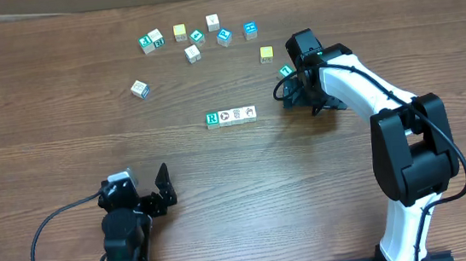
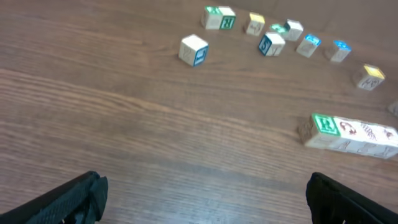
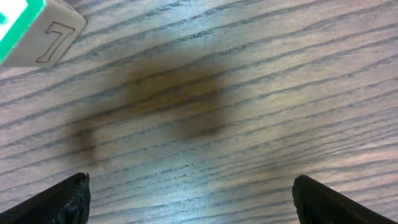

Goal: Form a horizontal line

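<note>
Sitting mid-way across the counter (image 1: 45, 140), the row (image 1: 232, 116) looks done. Left claw (image 1: 149, 190) and right claw (image 1: 292, 93) are both spread, empty. The right one hangs near the row's end, so a sloppy retreat could knock it crooked.

I see the horizontal line (image 1: 232, 116) lying straight: four tiny cubes touching side by side, green R cube (image 1: 212, 119) leftmost.

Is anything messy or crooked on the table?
Nothing looks broken or spilled. The row of four cubes sits straight, cubes touching. The loose cubes lie scattered and turned different ways on the far side of the table, one green-edged cube close by the right gripper.
</note>
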